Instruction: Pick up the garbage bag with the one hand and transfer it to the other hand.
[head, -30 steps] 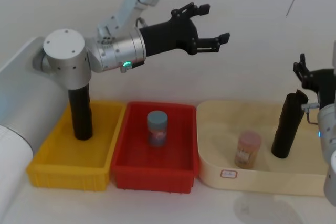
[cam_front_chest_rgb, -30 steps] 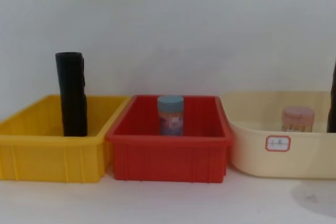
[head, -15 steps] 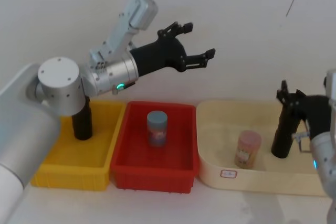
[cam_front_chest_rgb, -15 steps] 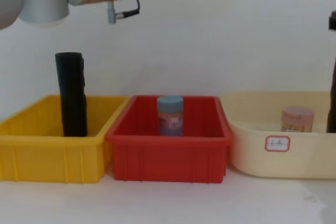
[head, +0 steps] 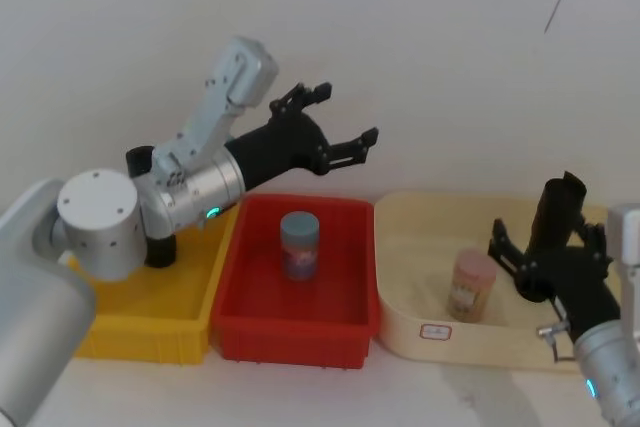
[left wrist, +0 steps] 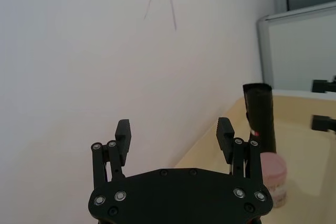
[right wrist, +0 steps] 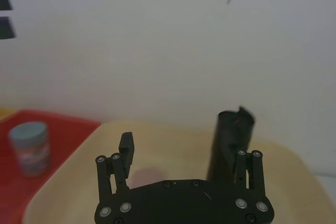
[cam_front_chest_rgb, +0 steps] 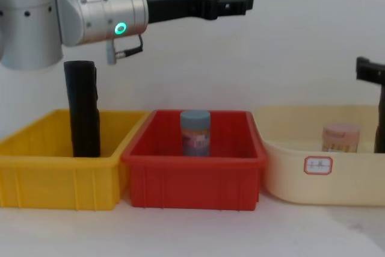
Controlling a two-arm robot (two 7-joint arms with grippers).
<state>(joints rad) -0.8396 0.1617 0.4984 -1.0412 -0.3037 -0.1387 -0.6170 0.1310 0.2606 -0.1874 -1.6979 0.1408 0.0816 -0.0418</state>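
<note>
Right gripper, blue-ringed, sits nearest, fingers apart and empty, low at 4 o'clock in the head view. The garbage bag stands just beyond it in the cream tray, long axis upright, touching nothing. Left gripper, green-ringed, hovers farther back above the red bin, fingers apart, well away from the bag.

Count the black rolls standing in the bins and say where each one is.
2. One black roll stands in the yellow bin on the robot's left; the other black roll stands in the cream tray on its right.
</note>
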